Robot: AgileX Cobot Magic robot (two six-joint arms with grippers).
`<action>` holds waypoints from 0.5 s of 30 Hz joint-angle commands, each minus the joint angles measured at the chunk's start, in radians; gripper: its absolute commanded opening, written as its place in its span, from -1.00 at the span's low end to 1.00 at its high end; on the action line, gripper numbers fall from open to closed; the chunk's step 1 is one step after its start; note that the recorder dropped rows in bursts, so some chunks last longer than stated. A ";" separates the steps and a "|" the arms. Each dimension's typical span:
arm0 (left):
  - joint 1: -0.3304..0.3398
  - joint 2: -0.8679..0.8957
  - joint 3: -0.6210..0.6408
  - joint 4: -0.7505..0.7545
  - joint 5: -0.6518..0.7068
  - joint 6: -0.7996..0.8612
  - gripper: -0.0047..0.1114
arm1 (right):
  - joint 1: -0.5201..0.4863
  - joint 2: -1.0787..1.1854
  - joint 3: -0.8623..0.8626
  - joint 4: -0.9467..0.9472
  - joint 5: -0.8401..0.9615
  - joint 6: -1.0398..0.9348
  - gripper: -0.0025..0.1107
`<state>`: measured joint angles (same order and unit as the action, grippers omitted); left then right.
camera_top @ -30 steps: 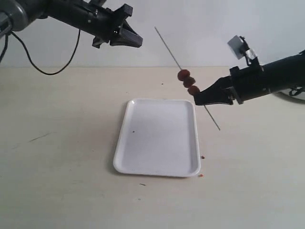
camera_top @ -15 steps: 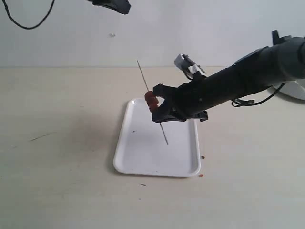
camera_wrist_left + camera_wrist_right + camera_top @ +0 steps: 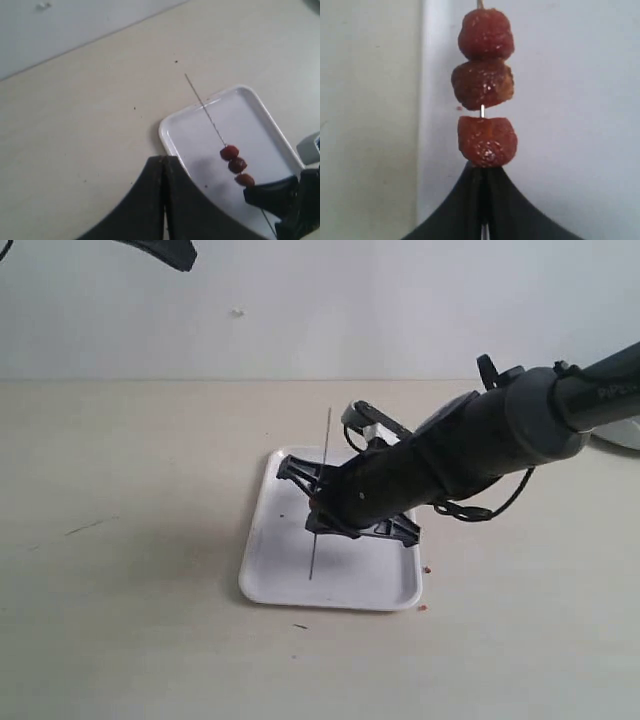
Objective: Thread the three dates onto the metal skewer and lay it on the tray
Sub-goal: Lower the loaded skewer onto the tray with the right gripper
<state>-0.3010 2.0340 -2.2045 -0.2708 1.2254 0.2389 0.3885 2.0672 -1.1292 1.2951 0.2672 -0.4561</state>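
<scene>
My right gripper (image 3: 320, 508) is shut on the metal skewer (image 3: 326, 440), holding it low over the white tray (image 3: 275, 555). In the exterior view the thin rod runs nearly along the tray's length, and the arm hides most of the dates. The right wrist view shows the three dates (image 3: 482, 82) threaded in a row just beyond the shut right gripper (image 3: 482, 172), with the tray (image 3: 570, 100) beneath. The left wrist view shows the skewer (image 3: 202, 102), the dates (image 3: 237, 164), the tray (image 3: 192, 135) and the shut, empty left gripper (image 3: 165, 160), raised at the exterior view's top left (image 3: 180, 258).
Part of a round plate (image 3: 625, 432) shows at the right edge of the table. Small red crumbs (image 3: 424, 570) lie beside the tray's near right corner. A black cable (image 3: 490, 512) loops under the right arm. A pale wall stands behind the table.
My right arm has swung left and down over the tray with the loaded skewer, which now lies nearly lengthwise above it. The left gripper has risen further toward the top left.
</scene>
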 commanded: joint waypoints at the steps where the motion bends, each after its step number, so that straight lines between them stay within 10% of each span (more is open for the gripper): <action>1: 0.001 -0.079 0.150 0.005 -0.062 0.005 -0.92 | 0.002 -0.008 0.042 -0.016 -0.078 -0.014 -0.96; 9: 0.001 -0.216 0.391 0.015 -0.238 0.014 -0.92 | 0.002 -0.008 0.046 -0.061 0.008 -0.022 -0.95; 15: 0.001 -0.333 0.490 0.022 -0.267 0.014 -0.92 | 0.002 -0.008 0.046 -0.082 0.068 -0.022 -0.55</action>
<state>-0.3010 1.7544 -1.7444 -0.2548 0.9819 0.2504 0.3891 2.0672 -1.0867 1.2254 0.3064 -0.4682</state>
